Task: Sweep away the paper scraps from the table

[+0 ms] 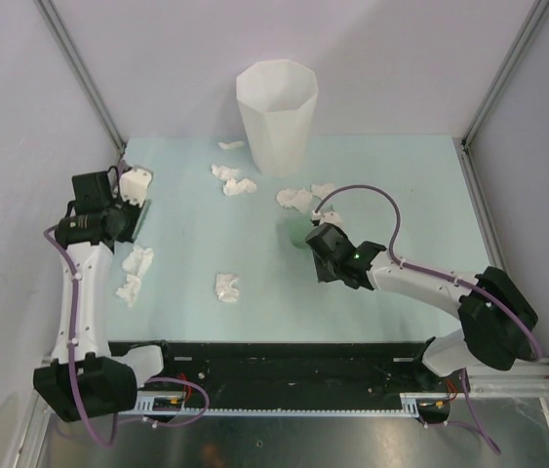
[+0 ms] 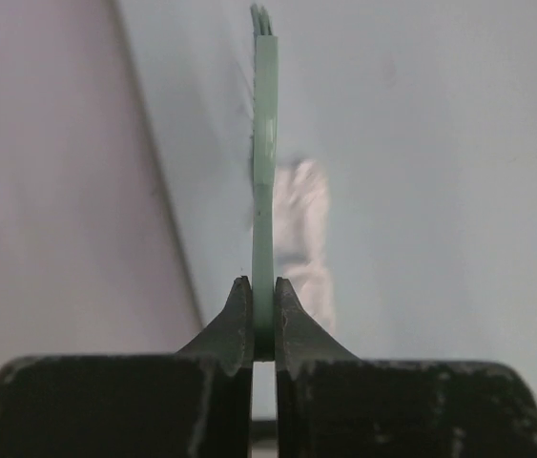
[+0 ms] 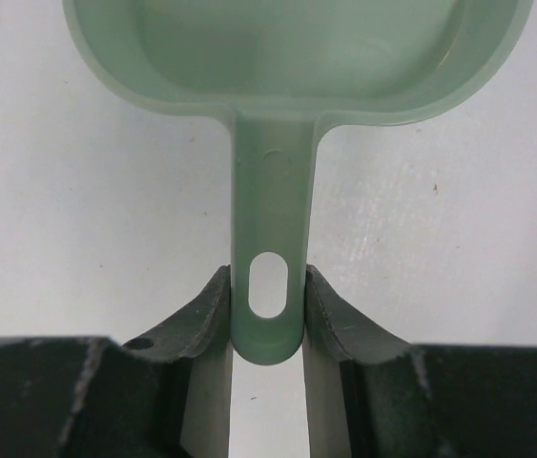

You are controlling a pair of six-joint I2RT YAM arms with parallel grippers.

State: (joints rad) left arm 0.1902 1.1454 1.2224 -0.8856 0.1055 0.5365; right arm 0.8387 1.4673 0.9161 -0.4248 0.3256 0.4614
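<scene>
Several crumpled white paper scraps lie on the pale green table (image 1: 411, 195): one (image 1: 136, 182) by my left gripper, two at the left (image 1: 137, 259) (image 1: 130, 289), one in the near middle (image 1: 226, 287), others by the bin (image 1: 240, 186) (image 1: 294, 199). My left gripper (image 1: 130, 216) (image 2: 263, 286) is shut on a thin green brush handle (image 2: 265, 162), seen edge-on, with a scrap (image 2: 301, 229) just beyond it. My right gripper (image 1: 315, 244) (image 3: 268, 281) is shut on the handle (image 3: 270, 210) of the green dustpan (image 3: 297, 48) (image 1: 298, 232), which is over the table's middle.
A tall white faceted bin (image 1: 276, 117) stands at the back middle of the table. Grey walls close off the left, back and right. A black rail (image 1: 303, 375) runs along the near edge between the arm bases.
</scene>
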